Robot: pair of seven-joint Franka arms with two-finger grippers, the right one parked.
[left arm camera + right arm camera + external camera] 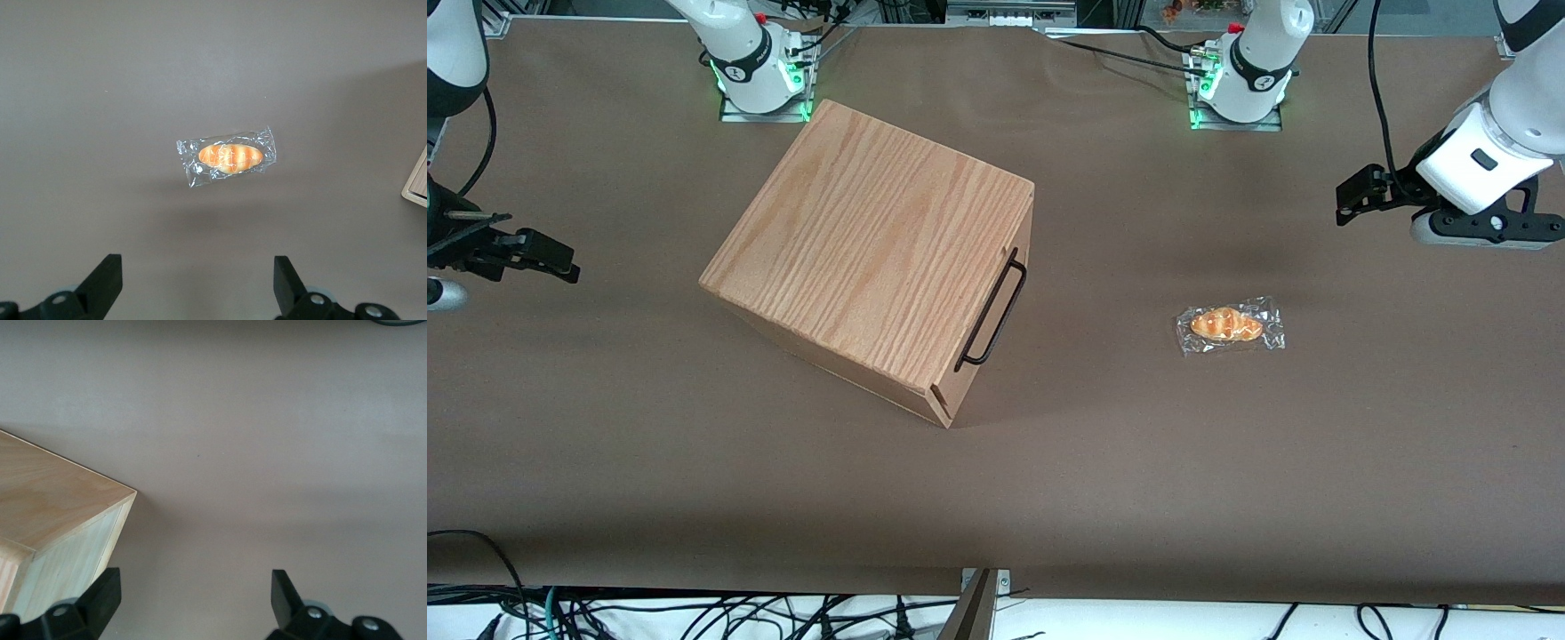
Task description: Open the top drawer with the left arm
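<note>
While the brown table [1227,462] fills most of the front view, the oak-grain cabinet [871,253] sits left of the frame's centre, turned at an angle. Its top drawer [996,307] is closed, the black wire handle [992,311] facing the frame's right. At the upper right edge, the left arm [1489,151] holds its gripper [1352,197] above the table, well apart from the handle, fingers [100,283] spread wide and empty. A wrapped bread roll [1230,325] lies between cabinet and gripper.
</note>
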